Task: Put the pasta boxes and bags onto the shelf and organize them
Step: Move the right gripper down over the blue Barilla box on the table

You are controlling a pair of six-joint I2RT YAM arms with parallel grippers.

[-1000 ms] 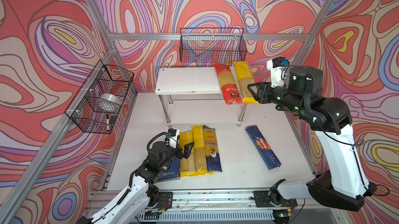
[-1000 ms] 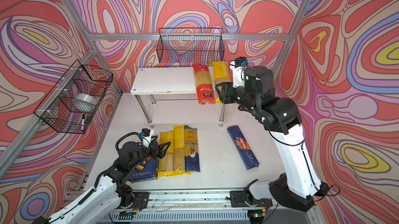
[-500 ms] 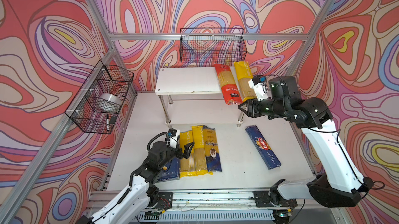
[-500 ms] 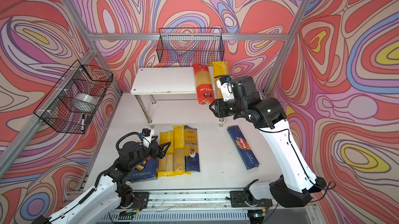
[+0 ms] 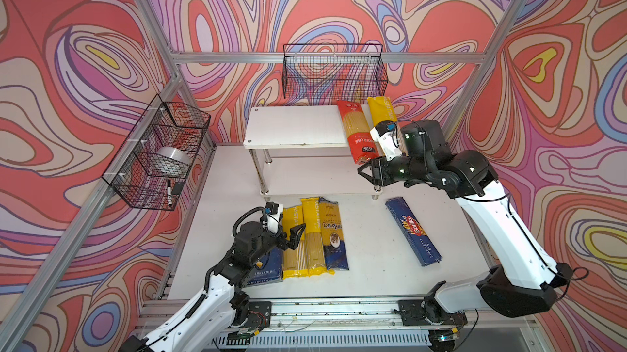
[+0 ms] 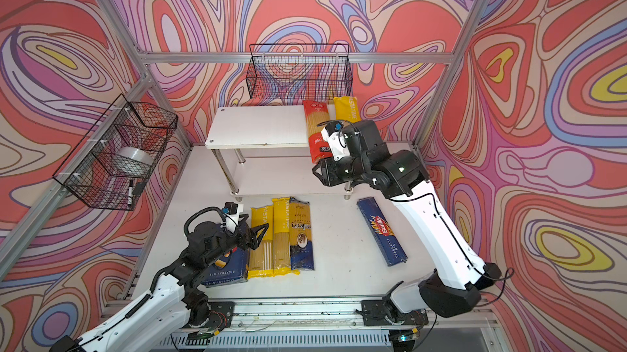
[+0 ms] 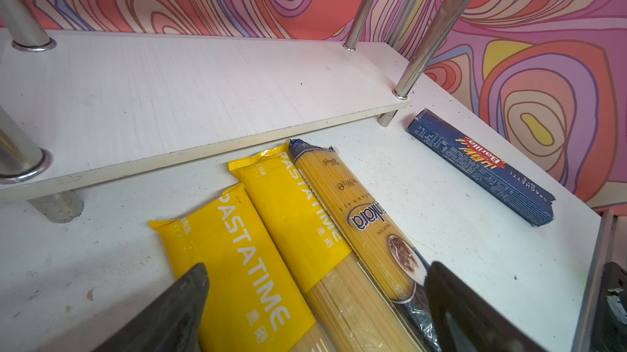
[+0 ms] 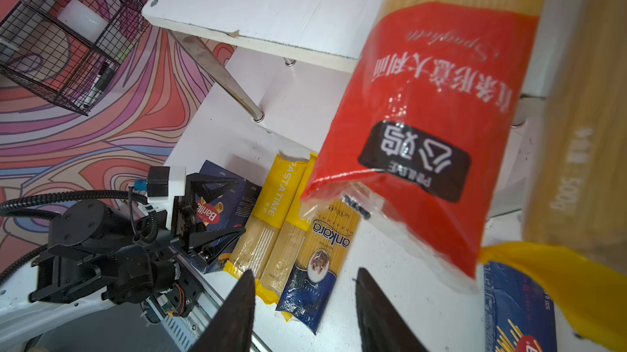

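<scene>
On the top board of the white shelf, a red bag and a yellow bag lie at the right end, and the red one overhangs the front edge. My right gripper hangs open and empty just below that overhang; in its wrist view the right gripper holds nothing. On the table two yellow bags and a dark blue bag lie side by side. My left gripper stands open above them. The wide Barilla box lies partly under the left arm, and the long Barilla box lies alone at the right.
A black wire basket hangs on the back wall above the shelf. Another basket on the left wall holds a tape roll and a marker. Aluminium frame posts stand at the corners and a rail runs along the front.
My right arm has drawn back from the shelf top and come down and to the left, in front of the shelf. The left arm has not moved.
</scene>
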